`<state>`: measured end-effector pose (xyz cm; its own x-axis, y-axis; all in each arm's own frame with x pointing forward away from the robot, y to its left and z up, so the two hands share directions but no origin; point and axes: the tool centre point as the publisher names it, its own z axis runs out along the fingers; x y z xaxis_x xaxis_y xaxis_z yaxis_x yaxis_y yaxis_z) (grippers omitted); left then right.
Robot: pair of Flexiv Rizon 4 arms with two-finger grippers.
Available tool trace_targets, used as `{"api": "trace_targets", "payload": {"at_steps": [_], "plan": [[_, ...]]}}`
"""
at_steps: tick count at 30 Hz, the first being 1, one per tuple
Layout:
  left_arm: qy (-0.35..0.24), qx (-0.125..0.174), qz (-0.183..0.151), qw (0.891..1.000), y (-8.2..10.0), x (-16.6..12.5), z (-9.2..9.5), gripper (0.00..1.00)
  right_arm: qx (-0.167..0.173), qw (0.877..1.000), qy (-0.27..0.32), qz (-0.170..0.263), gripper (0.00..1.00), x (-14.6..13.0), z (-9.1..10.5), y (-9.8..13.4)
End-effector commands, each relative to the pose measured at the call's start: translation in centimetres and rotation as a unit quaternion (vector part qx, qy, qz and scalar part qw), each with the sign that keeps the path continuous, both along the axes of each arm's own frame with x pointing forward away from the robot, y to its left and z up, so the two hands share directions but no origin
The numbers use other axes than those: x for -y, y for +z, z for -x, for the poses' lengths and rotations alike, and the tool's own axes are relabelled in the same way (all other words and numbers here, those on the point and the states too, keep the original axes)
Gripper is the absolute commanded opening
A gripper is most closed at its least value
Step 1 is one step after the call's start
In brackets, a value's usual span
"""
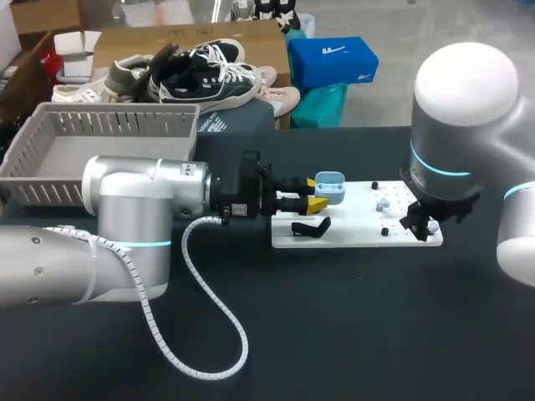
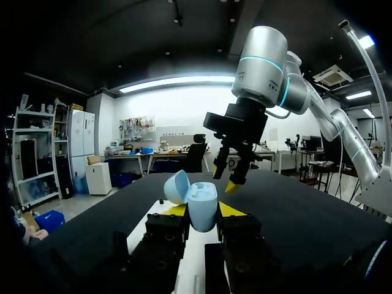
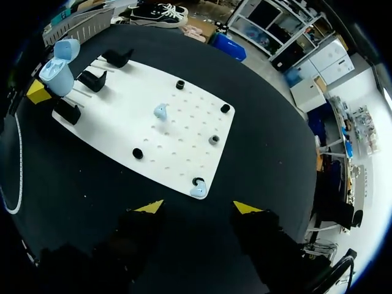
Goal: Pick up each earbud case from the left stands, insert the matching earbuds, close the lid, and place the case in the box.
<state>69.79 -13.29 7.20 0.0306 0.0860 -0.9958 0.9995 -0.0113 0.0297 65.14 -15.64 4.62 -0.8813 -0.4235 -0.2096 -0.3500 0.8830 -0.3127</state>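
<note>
One open earbud case [image 2: 202, 211], upright

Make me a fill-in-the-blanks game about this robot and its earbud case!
The left hand is shut on a light ____ earbud case.
The case's lid is ____.
The earbuds sit on a ____ board.
The right hand is open and holds ____.
Missing words: blue, open, white, nothing.

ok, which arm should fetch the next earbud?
Right. The right end effector hangs open over the white perforated board, a light blue earbud just ahead of its tips. The left end effector is shut on the open light blue earbud case, so it is occupied.
</note>
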Motion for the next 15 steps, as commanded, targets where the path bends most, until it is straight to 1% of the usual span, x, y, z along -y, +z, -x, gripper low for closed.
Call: {"api": "trace_targets", "payload": {"at_steps": [1,3,4,7,15], "plan": [[0.002,0.001,0.001,1.0,0.0,0.0,0.1,0.0,-0.023,1.0,-0.003,0.009,0.66,-0.5,-0.7,0.2],[0.002,0.001,0.001,1.0,0.0,0.0,0.1,0.0,-0.029,0.999,-0.003,0.011,0.57,-0.5,-0.8,0.1],[0.002,0.001,0.001,1.0,0.0,0.0,0.1,0.0,-0.033,0.999,-0.003,0.013,0.5,-0.5,-0.9,0.1],[0.002,0.001,0.001,1.0,0.0,0.0,0.1,0.0,-0.041,0.999,-0.003,0.016,0.48,-0.5,-1.0,-0.2],[0.002,0.001,0.001,1.0,0.0,0.0,0.1,0.0,-0.054,0.998,-0.008,0.013,0.49,-0.4,-1.0,-1.1]]}}
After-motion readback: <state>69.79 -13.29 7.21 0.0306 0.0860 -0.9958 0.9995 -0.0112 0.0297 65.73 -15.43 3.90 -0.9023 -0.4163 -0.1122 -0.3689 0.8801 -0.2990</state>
